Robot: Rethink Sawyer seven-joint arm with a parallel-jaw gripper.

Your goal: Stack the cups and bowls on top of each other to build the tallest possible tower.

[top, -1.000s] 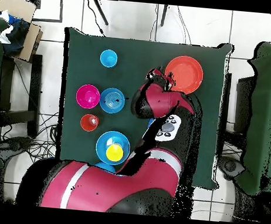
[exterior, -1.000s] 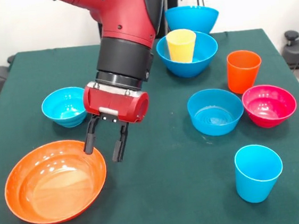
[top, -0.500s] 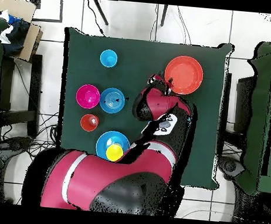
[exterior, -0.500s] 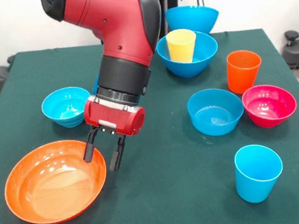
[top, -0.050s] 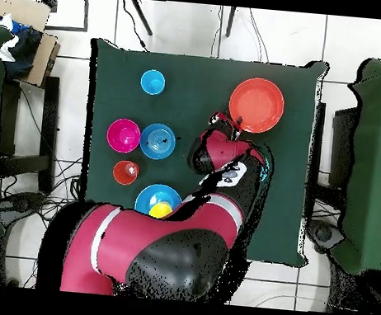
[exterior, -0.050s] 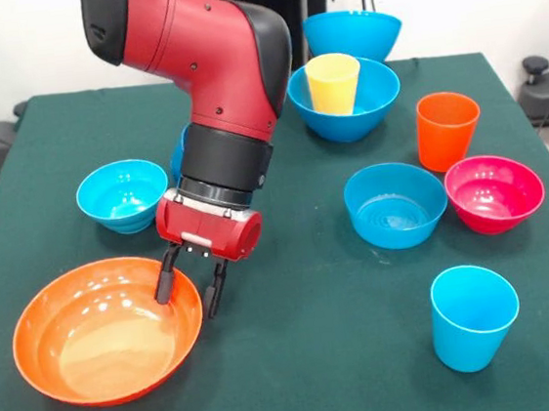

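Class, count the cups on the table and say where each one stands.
3: yellow cup inside a blue bowl; orange cup beside the magenta bowl; light blue cup alone at the front. A blue item, maybe another cup, is mostly hidden behind the arm.

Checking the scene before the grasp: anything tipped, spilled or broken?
Nothing stands out. Every cup and bowl sits upright and intact. The wide shallow orange plastic bowl has the open gripper straddling its right rim, one finger inside and one outside. The yellow plastic tumbler stands in a large blue bowl.
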